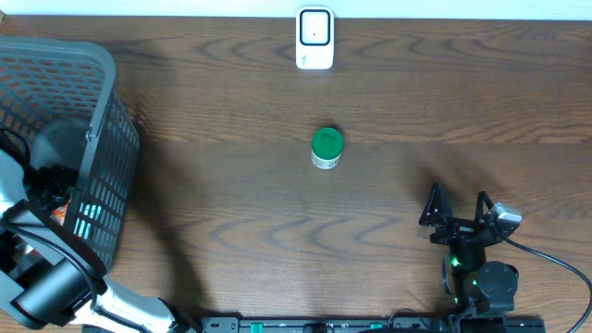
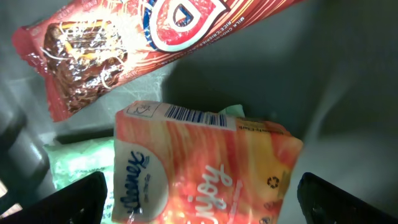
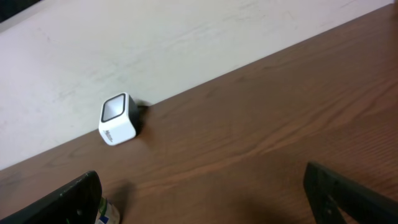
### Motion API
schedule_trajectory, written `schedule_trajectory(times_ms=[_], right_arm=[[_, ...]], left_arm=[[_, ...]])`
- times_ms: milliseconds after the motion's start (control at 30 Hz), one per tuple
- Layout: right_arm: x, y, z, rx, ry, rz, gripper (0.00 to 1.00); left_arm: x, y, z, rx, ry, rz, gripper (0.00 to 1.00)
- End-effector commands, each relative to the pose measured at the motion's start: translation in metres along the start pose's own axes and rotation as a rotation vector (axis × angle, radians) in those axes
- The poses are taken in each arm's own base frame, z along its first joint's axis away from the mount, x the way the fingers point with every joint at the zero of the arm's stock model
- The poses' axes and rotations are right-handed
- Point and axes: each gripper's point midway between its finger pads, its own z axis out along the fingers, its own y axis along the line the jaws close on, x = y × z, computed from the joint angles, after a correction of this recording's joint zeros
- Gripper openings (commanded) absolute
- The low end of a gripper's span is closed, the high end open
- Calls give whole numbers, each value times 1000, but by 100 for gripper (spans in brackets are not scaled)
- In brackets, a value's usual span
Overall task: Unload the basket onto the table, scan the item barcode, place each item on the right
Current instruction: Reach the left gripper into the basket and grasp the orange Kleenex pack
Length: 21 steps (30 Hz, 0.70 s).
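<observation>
**End effectors open, tissue pack in basket**

The left end effector hangs jaws apart inside the basket, a tissue pack directly beneath it, barcode up. The right end effector, jaws apart over the bench, has a green-lidded jar ahead-left and the scanner farther beyond.

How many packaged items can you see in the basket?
3, in the left wrist view: a red snack wrapper at the top, an orange Kleenex tissue pack in the middle, a pale green packet tucked under it at left. More may be hidden beneath.
</observation>
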Motion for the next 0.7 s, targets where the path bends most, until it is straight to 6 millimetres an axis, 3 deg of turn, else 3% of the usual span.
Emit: schedule_trajectory(times_ms=[0, 600, 667], right_arm=[[0, -1, 0, 7, -1, 1, 99], [1, -1, 0, 7, -1, 1, 99], [1, -1, 0, 7, -1, 0, 99]], left_arm=[[4, 4, 9, -15, 23, 7, 98], [-2, 14, 11, -11, 19, -31, 100], [-2, 14, 11, -11, 19, -31, 96]])
